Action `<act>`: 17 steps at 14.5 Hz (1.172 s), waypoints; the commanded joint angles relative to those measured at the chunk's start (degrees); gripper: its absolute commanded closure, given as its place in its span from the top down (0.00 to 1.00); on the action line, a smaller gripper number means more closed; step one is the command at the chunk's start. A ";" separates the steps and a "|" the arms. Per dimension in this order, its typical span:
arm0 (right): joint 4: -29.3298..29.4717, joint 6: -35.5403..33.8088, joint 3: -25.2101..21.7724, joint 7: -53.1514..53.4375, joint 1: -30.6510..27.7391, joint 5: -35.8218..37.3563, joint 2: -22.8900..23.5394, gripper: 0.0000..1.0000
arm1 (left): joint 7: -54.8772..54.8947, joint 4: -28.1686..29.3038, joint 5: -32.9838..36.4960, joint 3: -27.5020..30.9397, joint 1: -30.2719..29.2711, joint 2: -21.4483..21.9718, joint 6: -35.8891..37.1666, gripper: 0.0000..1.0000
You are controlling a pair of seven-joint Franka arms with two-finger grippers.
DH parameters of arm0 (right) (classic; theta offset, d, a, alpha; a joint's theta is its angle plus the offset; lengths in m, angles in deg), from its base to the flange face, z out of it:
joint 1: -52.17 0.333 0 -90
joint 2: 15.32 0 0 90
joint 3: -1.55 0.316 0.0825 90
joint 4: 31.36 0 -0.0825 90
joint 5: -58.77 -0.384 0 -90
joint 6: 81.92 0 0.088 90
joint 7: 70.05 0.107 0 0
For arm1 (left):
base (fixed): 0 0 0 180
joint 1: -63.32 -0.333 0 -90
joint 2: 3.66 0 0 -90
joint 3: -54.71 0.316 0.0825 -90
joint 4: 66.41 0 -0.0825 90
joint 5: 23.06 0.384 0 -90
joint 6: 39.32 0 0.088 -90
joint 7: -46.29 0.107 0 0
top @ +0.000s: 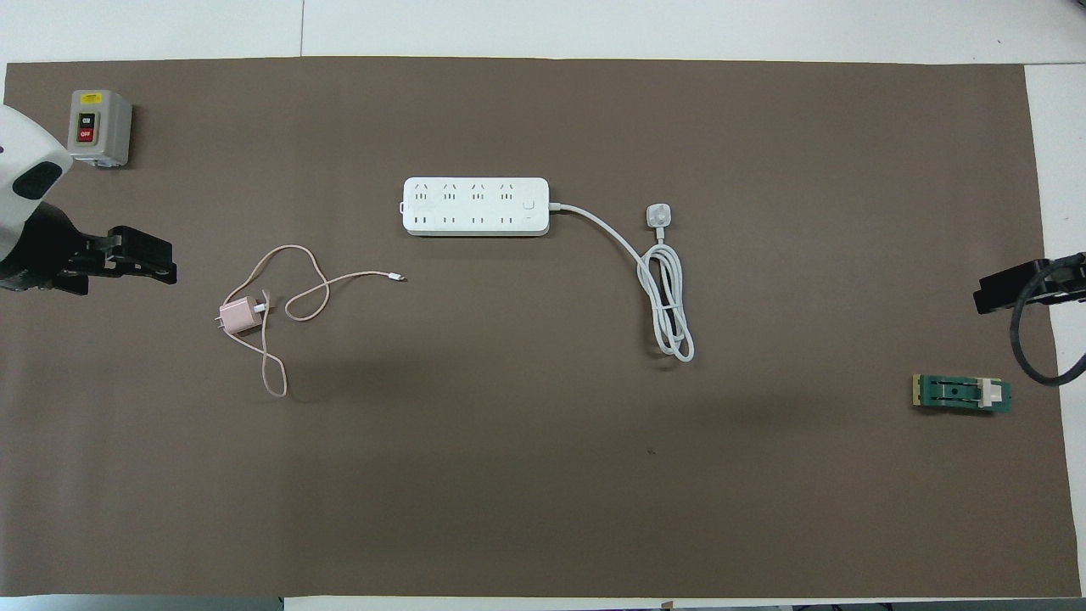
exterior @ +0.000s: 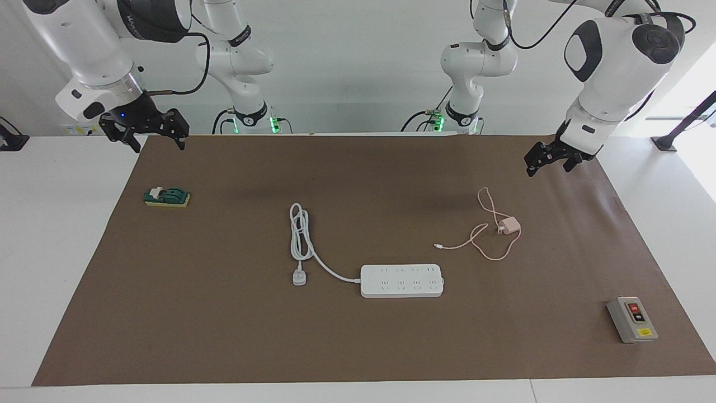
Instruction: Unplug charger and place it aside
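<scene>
The pale pink charger (exterior: 509,226) lies on the brown mat, not plugged in, with its thin pink cable (exterior: 493,257) looped around it. It also shows in the overhead view (top: 237,318). It lies apart from the white power strip (exterior: 401,280), nearer to the robots and toward the left arm's end. My left gripper (exterior: 551,161) hangs open and empty in the air over the middle of the mat's edge at the left arm's end, clear of the charger. My right gripper (exterior: 151,134) hangs open and empty over the middle of the mat's edge at the right arm's end.
The power strip's thick white cord and plug (exterior: 300,277) lie coiled toward the right arm's end. A grey switch box (exterior: 632,319) with red and black buttons stands far from the robots at the left arm's end. A small green block (exterior: 166,196) lies near the right gripper.
</scene>
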 commanded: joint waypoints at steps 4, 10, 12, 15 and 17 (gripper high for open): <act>-1.58 -0.09 0.82 1.11 -0.89 0.48 -1.47 1.00 | 4.80 -2.65 0.46 1.14 0.52 -0.84 -1.24 1.00; -1.67 -0.09 0.91 1.11 -0.89 0.48 -1.47 1.00 | 4.89 -4.67 2.83 1.14 0.97 -0.84 -0.54 1.00; -1.58 -0.17 0.91 1.02 -0.71 0.48 -1.47 1.00 | 4.80 -4.67 2.84 0.97 1.05 -0.84 -0.53 1.00; -1.67 -0.35 0.82 0.93 -0.80 0.48 -1.47 1.00 | 4.72 -4.58 2.84 0.97 0.97 -0.49 -0.27 1.00; -1.67 -0.26 0.91 0.93 -0.80 0.48 -1.47 1.00 | 4.54 -4.76 2.84 0.97 1.05 -0.48 0.78 1.00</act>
